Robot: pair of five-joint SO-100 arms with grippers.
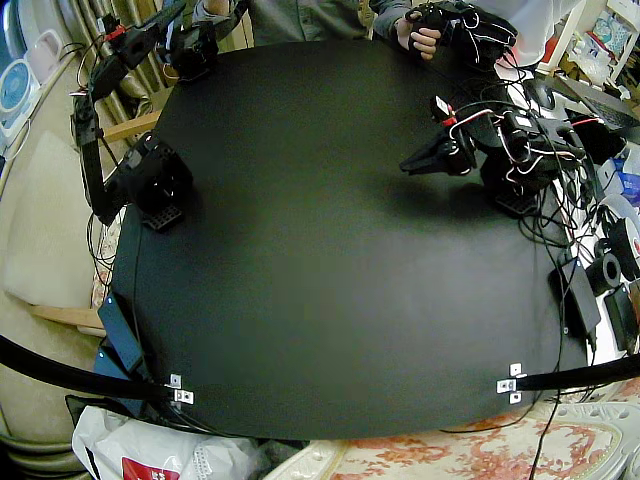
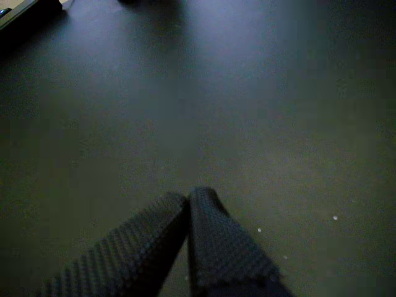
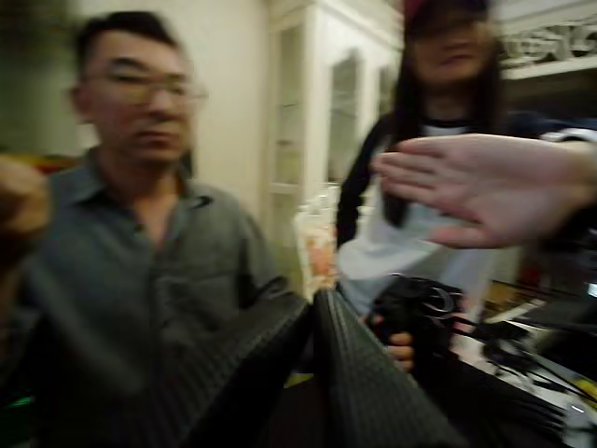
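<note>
My left gripper [image 1: 407,165] hangs low over the black table [image 1: 320,270] near its right side, pointing toward the middle. In a wrist view its textured black fingers [image 2: 210,223] are pressed together with only bare tabletop beneath; it is shut and holds nothing. My right arm stands at the other side of the table, folded upward, with its gripper [image 1: 160,25] raised toward the far edge. In a wrist view that gripper [image 3: 312,301] is shut and empty, aimed at two people behind the table.
A person in a grey shirt [image 3: 140,280] and a person in a white top [image 3: 420,243] stand at the far edge, with a blurred hand [image 3: 485,187] raised. Cables and electronics [image 1: 590,250] crowd the table's edge behind the left arm. A blue device [image 1: 120,330] lies at the opposite edge.
</note>
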